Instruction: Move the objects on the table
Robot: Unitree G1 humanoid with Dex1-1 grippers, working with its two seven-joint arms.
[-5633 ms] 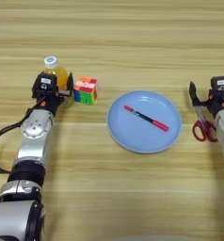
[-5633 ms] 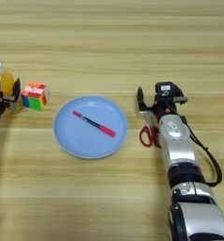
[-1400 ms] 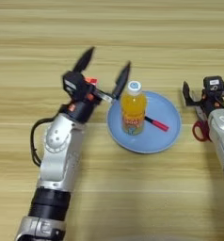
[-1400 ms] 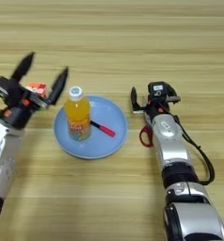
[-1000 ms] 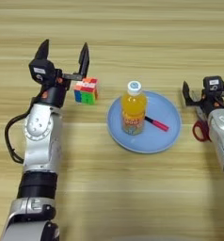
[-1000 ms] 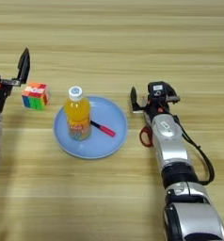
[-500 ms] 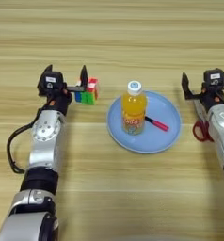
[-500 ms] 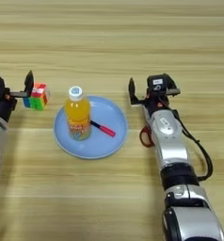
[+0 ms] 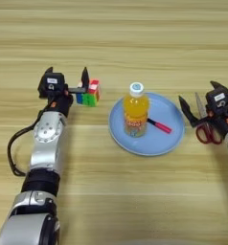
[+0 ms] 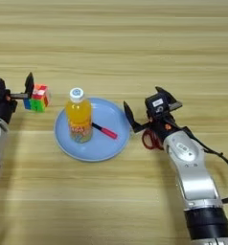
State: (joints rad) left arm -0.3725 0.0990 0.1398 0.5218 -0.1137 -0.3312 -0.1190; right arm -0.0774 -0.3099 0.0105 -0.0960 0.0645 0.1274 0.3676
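An orange-drink bottle (image 9: 134, 113) with a white cap stands upright on a round blue plate (image 9: 149, 144) at the middle of the table (image 9: 135, 38). Just right of the bottle, a black pen (image 9: 159, 126) with red ends lies on the same plate. My left gripper (image 9: 67, 76) is open and holds nothing. It sits just left of a coloured cube (image 9: 89, 93), well apart from the bottle. Off the plate's right rim, my right gripper (image 10: 143, 101) is open and empty, with one finger close to the rim.
Red-handled scissors (image 10: 152, 139) lie on the wood right beside the right gripper, under its wrist. The coloured cube (image 10: 38, 98) rests left of the plate (image 10: 96, 150). Both forearms stretch in from the near edge.
My left gripper set the bottle on the plate, let go and drew back left beside the cube. In the last half second my right gripper tilted and shifted slightly toward the plate.
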